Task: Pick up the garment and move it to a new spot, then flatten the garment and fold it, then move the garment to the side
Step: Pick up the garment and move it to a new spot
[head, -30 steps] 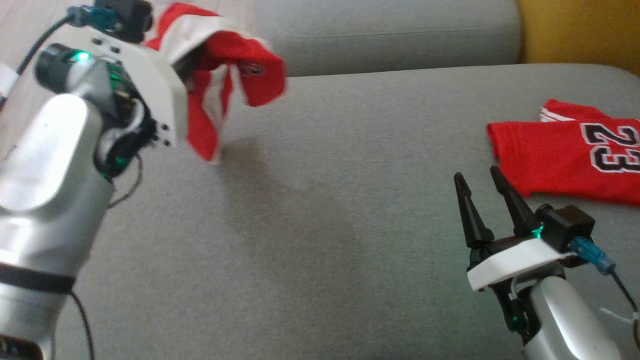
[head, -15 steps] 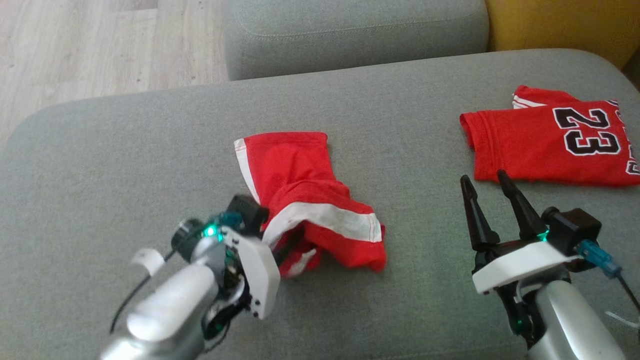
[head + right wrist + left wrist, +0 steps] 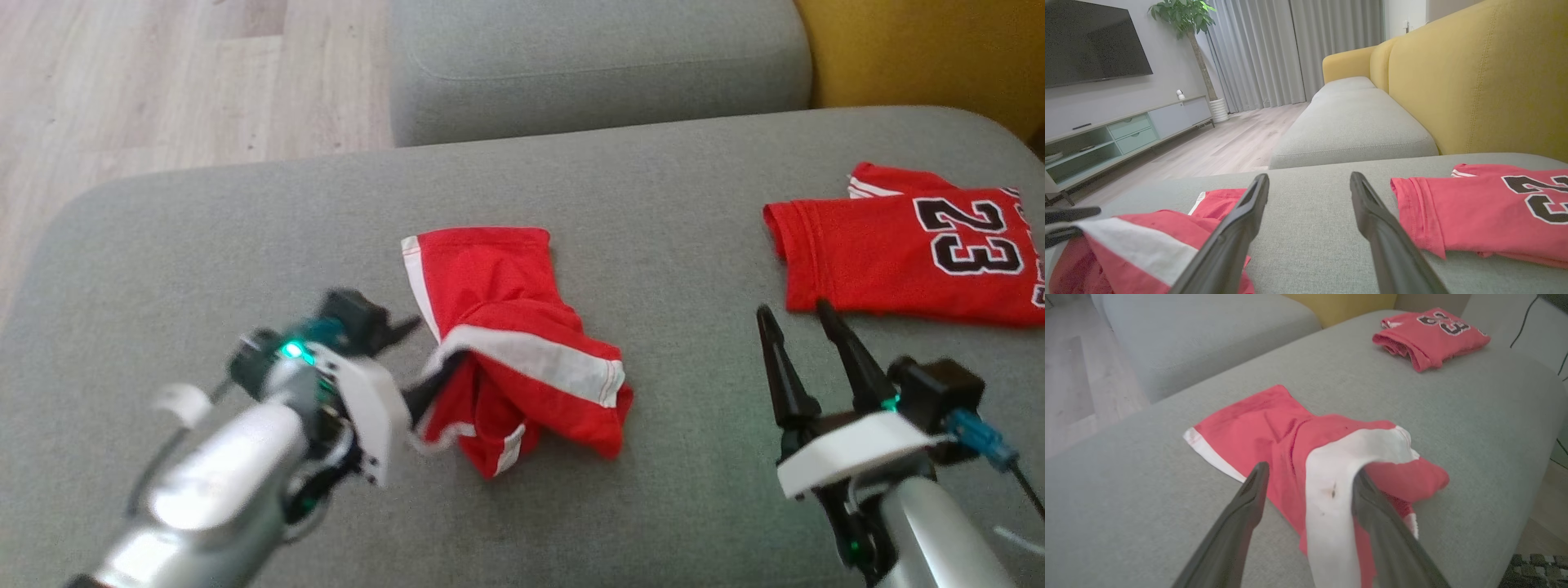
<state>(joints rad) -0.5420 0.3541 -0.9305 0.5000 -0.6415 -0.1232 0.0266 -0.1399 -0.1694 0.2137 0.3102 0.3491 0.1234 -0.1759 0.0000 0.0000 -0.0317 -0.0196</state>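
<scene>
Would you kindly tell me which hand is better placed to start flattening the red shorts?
Probably the left hand: its open fingers straddle the white band of the crumpled shorts. The right hand hovers apart, nearer the folded jersey.

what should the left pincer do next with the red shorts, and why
Probably ease the left pincer back off the red shorts: its jaws stand open, but the white stripe drapes against one finger, and the shorts lie crumpled on the cushion, unflattened.

Crumpled red shorts [image 3: 506, 327] lie on the grey sofa [image 3: 245, 245]. The left end effector [image 3: 424, 357], jaws spread, touches the shorts' left edge. The right end effector [image 3: 790, 309], jaws apart, stands well right of them, with a folded jersey [image 3: 882, 253] farther right.
</scene>
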